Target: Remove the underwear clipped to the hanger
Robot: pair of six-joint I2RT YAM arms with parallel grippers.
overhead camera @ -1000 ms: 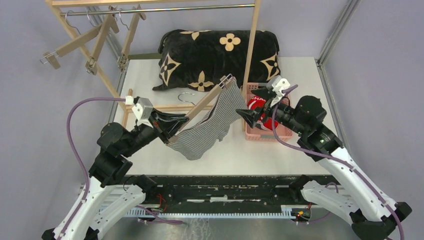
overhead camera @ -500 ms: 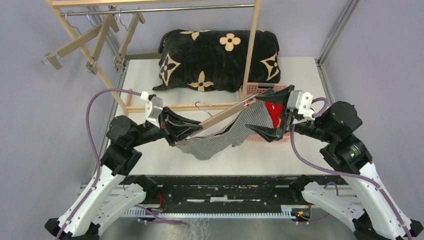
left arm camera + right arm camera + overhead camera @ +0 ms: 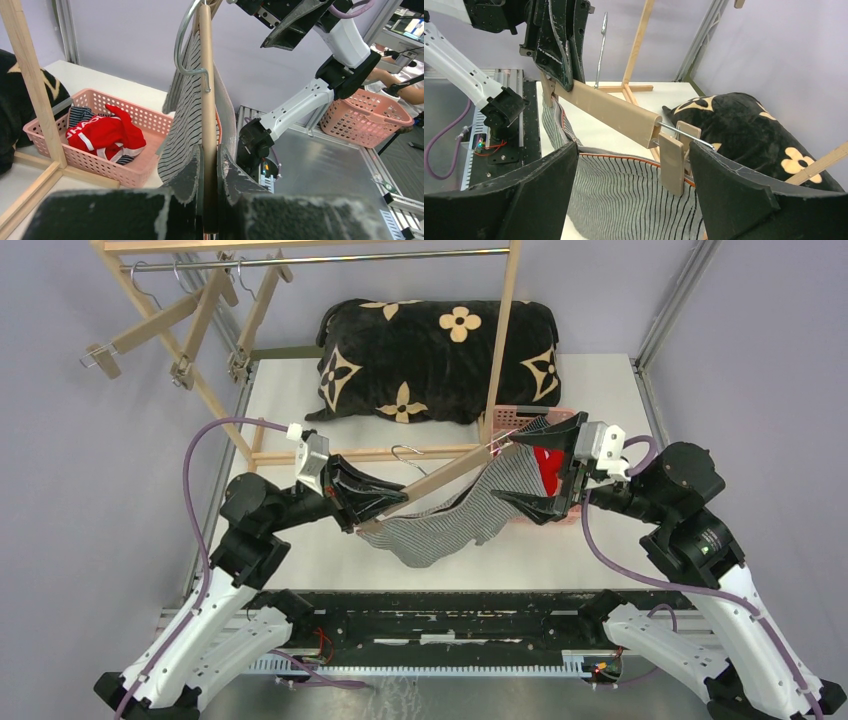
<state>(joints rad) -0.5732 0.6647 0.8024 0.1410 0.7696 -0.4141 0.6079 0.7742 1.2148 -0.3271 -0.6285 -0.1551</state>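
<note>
Pinstriped underwear (image 3: pixel 634 200) between the wide-open right jaws

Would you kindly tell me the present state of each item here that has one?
pinstriped underwear, draped from the hanger, apparently clipped
hanger, tilted, held in the air
left gripper, shut on the hanger
right gripper, open, straddling the hanger's clip
red underwear, lying in the pink basket
navy striped underwear, in the basket, partly under the red pair

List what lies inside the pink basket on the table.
The pink basket holds the red underwear on top of a dark striped pair. Its floor beneath them is covered, so anything lower cannot be seen.
</note>
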